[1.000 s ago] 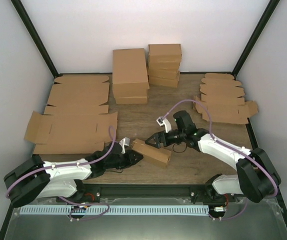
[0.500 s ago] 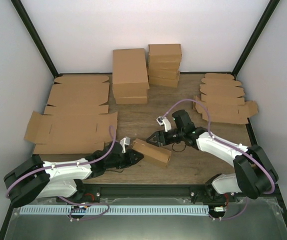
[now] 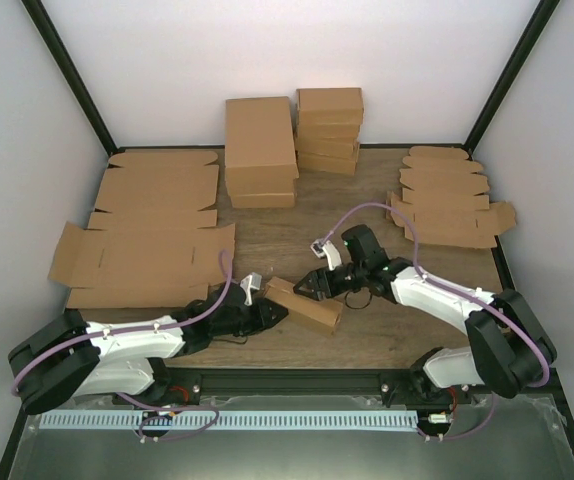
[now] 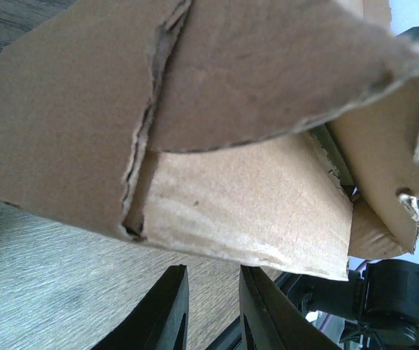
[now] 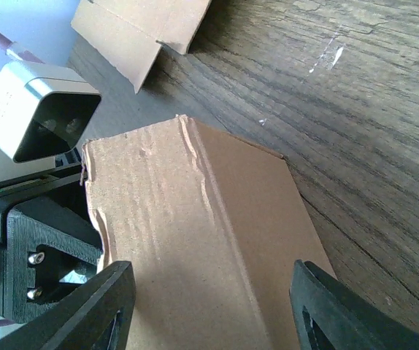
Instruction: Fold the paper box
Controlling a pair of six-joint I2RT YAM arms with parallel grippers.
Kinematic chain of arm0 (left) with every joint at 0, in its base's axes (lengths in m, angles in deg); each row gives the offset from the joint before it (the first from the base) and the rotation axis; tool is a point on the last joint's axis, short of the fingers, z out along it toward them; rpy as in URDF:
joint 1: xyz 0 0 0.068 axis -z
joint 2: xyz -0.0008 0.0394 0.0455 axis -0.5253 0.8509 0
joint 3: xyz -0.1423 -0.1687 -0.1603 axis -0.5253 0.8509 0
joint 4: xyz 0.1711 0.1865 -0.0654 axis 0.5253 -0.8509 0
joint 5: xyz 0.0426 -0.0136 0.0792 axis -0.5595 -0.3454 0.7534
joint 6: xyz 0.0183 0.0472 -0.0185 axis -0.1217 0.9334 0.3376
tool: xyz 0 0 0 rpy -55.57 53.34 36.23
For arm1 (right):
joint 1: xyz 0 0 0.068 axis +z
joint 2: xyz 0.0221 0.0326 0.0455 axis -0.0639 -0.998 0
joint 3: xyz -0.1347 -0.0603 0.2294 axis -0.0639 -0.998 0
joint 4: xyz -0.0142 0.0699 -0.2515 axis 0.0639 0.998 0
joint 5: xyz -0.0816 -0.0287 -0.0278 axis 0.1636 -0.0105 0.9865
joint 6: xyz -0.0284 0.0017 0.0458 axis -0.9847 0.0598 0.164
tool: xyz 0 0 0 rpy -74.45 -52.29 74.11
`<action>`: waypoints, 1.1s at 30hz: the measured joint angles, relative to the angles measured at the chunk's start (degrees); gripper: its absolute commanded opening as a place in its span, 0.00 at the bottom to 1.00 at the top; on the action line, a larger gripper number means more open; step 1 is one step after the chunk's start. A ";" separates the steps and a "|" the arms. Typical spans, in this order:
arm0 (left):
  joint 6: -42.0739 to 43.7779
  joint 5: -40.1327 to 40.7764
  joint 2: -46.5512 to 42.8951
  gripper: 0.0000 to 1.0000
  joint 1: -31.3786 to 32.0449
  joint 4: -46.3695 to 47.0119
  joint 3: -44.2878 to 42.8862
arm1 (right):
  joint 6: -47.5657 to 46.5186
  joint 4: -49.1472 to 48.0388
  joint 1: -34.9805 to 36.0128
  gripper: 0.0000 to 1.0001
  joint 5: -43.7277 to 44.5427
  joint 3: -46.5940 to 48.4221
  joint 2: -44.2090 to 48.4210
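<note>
The right gripper [image 3: 312, 285] has edged left and narrowed. Its still-wide fingers [image 5: 104, 310] straddle the paper box [image 3: 309, 308], near the middle of the table [image 3: 347, 205]. The left gripper [image 3: 270, 316], fingers [image 4: 167, 310] narrow, meets the box's left end. Whether either truly grips is unclear.

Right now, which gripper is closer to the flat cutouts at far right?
Right. The right gripper sits front-left of the flat cutouts; the left gripper is farther left, past the paper box.

No text, label, brand or number legible anywhere — paper box [image 3: 307, 303] plain brown.
</note>
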 measured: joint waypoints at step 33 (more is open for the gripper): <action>1.31 1.27 -0.31 0.23 0.00 -5.86 -1.73 | 0.44 -11.32 5.46 0.57 8.46 -8.37 2.82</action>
